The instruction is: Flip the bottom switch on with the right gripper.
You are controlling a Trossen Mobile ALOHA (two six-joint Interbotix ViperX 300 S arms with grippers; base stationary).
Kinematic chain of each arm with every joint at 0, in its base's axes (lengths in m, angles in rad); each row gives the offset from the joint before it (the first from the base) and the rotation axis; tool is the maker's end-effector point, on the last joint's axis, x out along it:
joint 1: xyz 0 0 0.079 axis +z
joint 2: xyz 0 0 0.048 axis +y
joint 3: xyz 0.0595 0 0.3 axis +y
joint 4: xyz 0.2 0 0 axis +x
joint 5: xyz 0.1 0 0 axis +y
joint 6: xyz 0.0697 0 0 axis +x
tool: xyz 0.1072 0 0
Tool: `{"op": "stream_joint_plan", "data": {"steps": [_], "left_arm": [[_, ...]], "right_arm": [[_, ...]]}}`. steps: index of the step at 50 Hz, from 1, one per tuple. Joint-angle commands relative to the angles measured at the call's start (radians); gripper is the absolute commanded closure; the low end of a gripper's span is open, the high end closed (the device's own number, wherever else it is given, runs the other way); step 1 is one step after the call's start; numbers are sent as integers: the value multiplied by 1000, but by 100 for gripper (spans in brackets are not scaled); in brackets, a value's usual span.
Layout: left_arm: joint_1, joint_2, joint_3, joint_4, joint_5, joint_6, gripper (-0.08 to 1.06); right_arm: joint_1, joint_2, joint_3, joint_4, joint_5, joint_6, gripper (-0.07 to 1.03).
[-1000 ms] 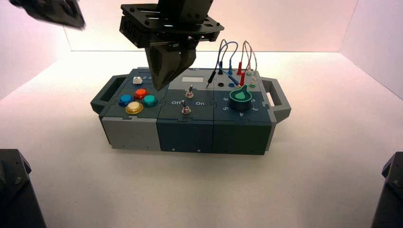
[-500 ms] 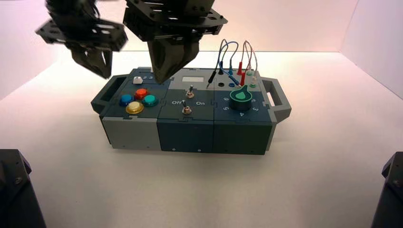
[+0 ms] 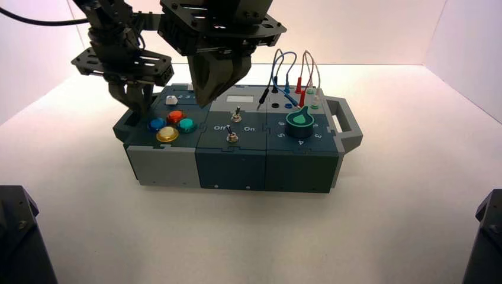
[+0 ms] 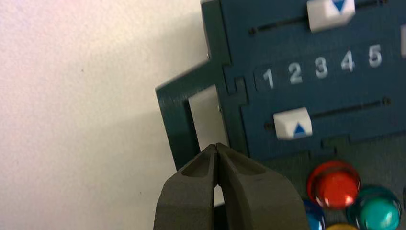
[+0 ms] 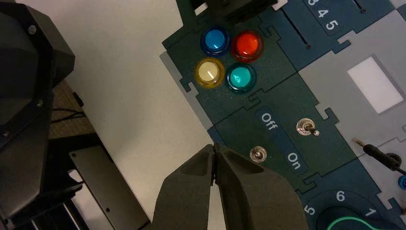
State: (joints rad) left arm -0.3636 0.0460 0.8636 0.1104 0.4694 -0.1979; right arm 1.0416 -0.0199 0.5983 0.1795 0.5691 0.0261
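Okay, the target, a tiny silver metal toggle switch with a thin lever on a round nut base (image 5: 258, 154), sat at the near edge of the box's middle section, by the Off/On lettering, below a second silver toggle switch (image 5: 307, 127). The black right gripper with broad dark grey wedge fingers (image 5: 214, 146) hung above the box, tips pressed together around nothing, near the target but apart from it. The black left gripper (image 4: 216, 146) was over the box's left end by the handle, also clenched empty. Lever setting: couldn't tell from the right wrist view. Judged step: approach, no flip made yet. Handling guess: stiff, springy little lever, smooth metal, likely to snap across; the fixed nut shouldn't budge. No grasp needed; the joined tips should go down on the Off side, meet the lever near its top and push sideways toward On. Risks: slipping off the thin lever, pressing straight down and bending it, or knocking the upper switch.
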Motion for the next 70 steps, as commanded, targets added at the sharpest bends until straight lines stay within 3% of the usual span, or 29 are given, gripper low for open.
{"op": "stream_joint_plan", "data": {"steps": [1,21,33,70], "left_arm": [[0,86,-31,3,-11,2,101],[0,124,-55,8,0,12,101],[0,129,-58,8,3,14,101],[0,137,-60,8,14,17,101]], "right_arm": [[0,-14,-9,2,-6,2,99],[-37,84,-9,-5,-5,-3,99],[-57,101,-26,-26,-5,-5,99],[-77,170,-64,-29,6,-6,99]]}}
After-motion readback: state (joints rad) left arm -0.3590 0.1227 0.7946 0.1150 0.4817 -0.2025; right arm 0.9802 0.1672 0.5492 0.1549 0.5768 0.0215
